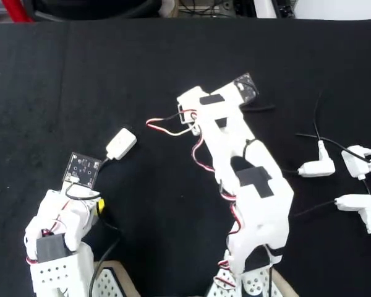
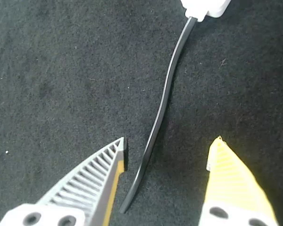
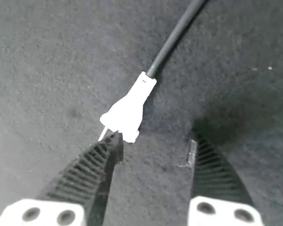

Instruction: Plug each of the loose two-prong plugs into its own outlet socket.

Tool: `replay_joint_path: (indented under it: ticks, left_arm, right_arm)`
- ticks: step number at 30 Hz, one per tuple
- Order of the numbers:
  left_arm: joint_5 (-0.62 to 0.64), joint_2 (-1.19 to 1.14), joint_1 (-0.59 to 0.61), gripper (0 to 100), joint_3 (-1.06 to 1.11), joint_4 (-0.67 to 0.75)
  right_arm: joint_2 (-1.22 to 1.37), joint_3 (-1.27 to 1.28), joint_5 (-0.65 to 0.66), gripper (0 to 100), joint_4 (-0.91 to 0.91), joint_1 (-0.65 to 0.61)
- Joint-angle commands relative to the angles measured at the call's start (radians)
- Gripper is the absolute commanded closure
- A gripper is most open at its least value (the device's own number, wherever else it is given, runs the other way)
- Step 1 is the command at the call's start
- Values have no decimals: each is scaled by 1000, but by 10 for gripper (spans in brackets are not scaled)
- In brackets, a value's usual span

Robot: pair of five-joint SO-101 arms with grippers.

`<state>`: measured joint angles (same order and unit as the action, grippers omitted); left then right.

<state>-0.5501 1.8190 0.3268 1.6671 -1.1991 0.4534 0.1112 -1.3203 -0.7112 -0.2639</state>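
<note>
Pick-up step: right jaws wide, a small white two-prong plug (image 3: 125,115) at their tips, toward 1 o'clock on the black worktop (image 1: 142,62); left jaws wide. Next, we judge: centre, close.

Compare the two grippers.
The left gripper straddles a black cable; the right gripper has a white plug at one fingertip. The left gripper has one yellow finger; the right gripper's fingers are both dark. Both are open over black cloth.
</note>
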Motion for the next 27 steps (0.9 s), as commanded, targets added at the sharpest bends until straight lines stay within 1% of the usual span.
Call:
replay_joint_path:
  ticks: [1,6,17,20,22,27]
  left_arm:
    - [-6,5,-2,722,-5,12]
    - [-6,5,-2,722,-5,12]
    - [-6,5,-2,722,-5,12]
    - [-6,5,-2,722,-5,12]
    - [-6,5,-2,722,-5,12]
    - [-6,5,-2,722,-5,12]
  right_arm:
    - [1,-58,-14,790,-3,2]
    - [-28,-74,-14,790,-12,35]
    - [-47,-119,-2,790,-15,43]
    - [-47,-124,61,790,-15,58]
    - [-47,-124,81,790,-15,68]
    - [-15,-124,89,790,-8,63]
